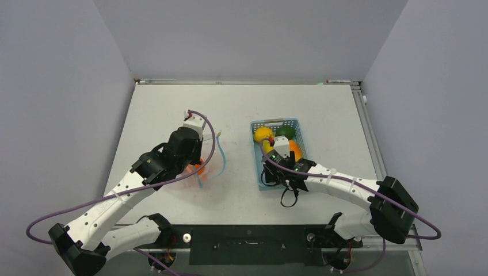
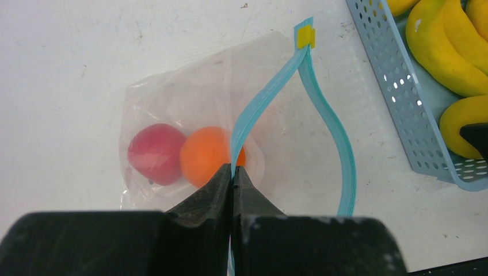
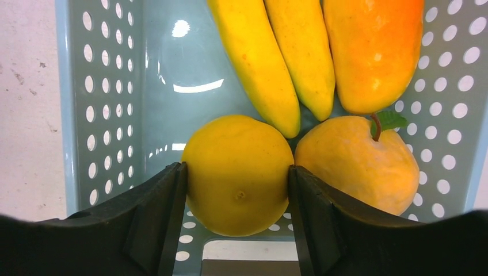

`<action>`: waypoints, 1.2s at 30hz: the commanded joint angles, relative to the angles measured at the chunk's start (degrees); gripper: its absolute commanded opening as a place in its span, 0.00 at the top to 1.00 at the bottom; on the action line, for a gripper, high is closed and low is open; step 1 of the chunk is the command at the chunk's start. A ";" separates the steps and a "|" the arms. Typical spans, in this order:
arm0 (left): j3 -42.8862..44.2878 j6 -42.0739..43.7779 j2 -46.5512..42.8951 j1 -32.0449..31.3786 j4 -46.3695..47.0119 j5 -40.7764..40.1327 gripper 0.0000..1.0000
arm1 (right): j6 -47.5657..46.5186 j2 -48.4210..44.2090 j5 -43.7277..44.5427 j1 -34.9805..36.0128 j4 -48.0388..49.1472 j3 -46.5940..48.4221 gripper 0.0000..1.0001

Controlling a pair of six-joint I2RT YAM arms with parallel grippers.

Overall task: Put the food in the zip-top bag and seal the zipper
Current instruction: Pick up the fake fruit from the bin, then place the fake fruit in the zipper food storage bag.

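teal-blue zipper strip lay spread open in a loop on the white table. the left gripper was pinched on one lip of it, jaws together with the strip between the tips. the zip-top bag lay flat and crinkled on the table, left of the basket and apart from it. inside the bag a red apple and an orange sat side by side, touching, close under the held lip. a small yellow slider sat at the far end of the zipper.

the right gripper was down inside the light-blue basket, its two fingers pressed against either side of a round lemon. a second yellow fruit with a green leaf touched the lemon on its right. two bananas and a mango lay just beyond them. from above, a green lime showed at the basket's far end.
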 commanded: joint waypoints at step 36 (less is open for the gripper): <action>0.55 0.01 -0.17 0.01 2.19 0.00 1.00 | -0.73 3.24 -11.66 11.60 20.68 22.74 0.67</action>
